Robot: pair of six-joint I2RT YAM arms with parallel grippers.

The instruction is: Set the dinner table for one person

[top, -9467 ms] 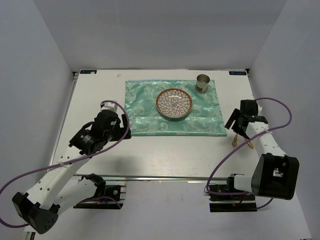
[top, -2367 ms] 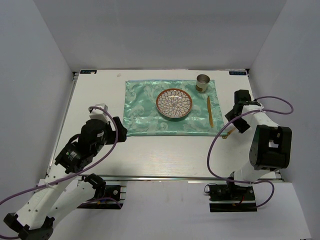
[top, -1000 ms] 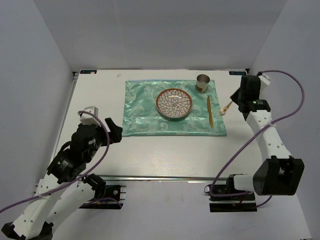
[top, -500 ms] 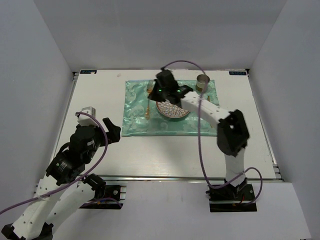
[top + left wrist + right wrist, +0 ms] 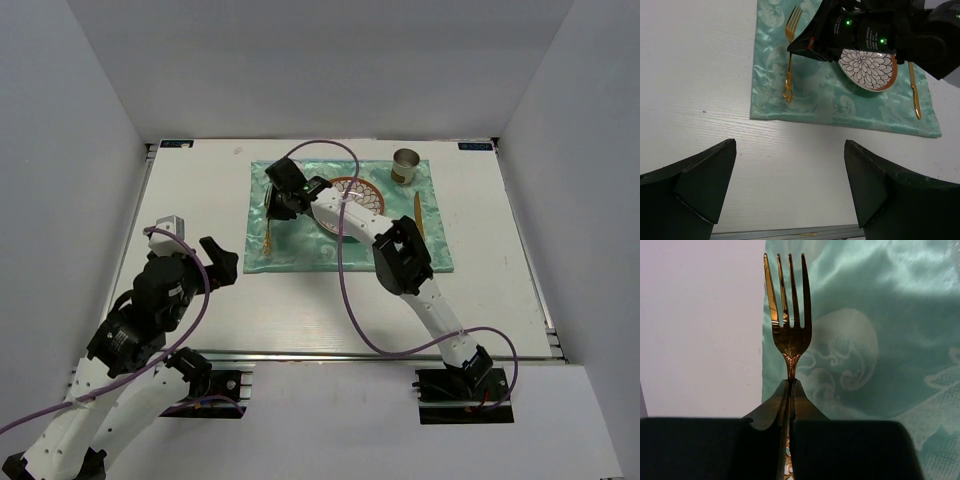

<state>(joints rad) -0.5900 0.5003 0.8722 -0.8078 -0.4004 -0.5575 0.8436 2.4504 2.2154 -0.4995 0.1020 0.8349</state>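
Observation:
A gold fork (image 5: 268, 232) is over the left part of the green mat (image 5: 300, 250), left of the patterned plate (image 5: 362, 190). My right gripper (image 5: 284, 198) is shut on the fork's handle. In the right wrist view the fork (image 5: 788, 325) sticks out past the shut gripper (image 5: 791, 383), tines pointing away over the mat's left edge (image 5: 865, 340). My left gripper (image 5: 216, 258) hangs open over the white dinner table (image 5: 330, 300), near the mat's near-left corner. From the left wrist, the fork (image 5: 789, 65), plate (image 5: 867, 67) and my empty left gripper (image 5: 789, 145) all show.
A gold knife (image 5: 419, 210) lies on the mat right of the plate, also in the left wrist view as the knife (image 5: 914, 90). A metal cup (image 5: 406, 166) stands at the mat's far right corner. My right arm (image 5: 400, 255) stretches across the mat and plate.
My right arm has swung from the table's right side across the plate to the mat's left part, carrying the fork. The left arm has drawn back slightly.

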